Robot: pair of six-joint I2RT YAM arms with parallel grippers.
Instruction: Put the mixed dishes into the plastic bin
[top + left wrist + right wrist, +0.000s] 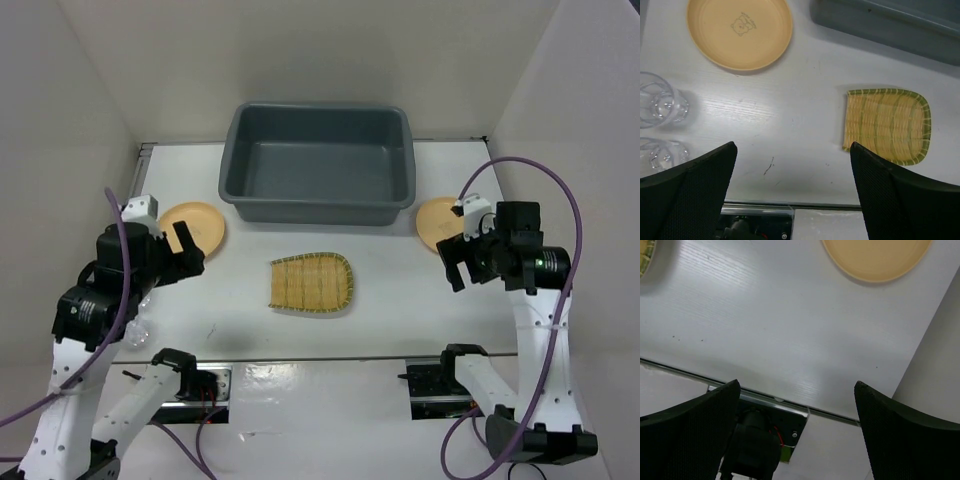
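Grey plastic, the bin (310, 212) sits at 12 o'clock on the white tabletop (400, 300), long side facing the arms, and nothing lies inside it. All the dishes are outside it, on the tabletop.

At the middle lies the bamboo tray (310, 285), flat, with its rounded end toward 3 o'clock; it is near the bin's front wall but not touching it. In the left wrist view the tray (887, 125) shows yellow slats with a green woven edge.

From the tray, the left plate (203, 222) is at 10 o'clock, just beside the bin's near left corner. This plate (740, 31) carries a small printed bear face at its centre, with a line of tiny writing by it (too small to read). The right plate (433, 220) is at 2 o'clock from the tray, by the bin's near right corner, and its rim shows at the top of the right wrist view (875, 257).

A clear cup (662, 105) stands at 9 o'clock in the left wrist view, with a second clear shape just below it; I cannot tell whether that is another cup.

The left pincer (187, 252) hangs above the tabletop beside the left plate, fingers spread wide (793, 165) and grasping nothing. The right pincer (453, 263) hangs near the right plate, likewise released (797, 390), with bare tabletop between its fingers.
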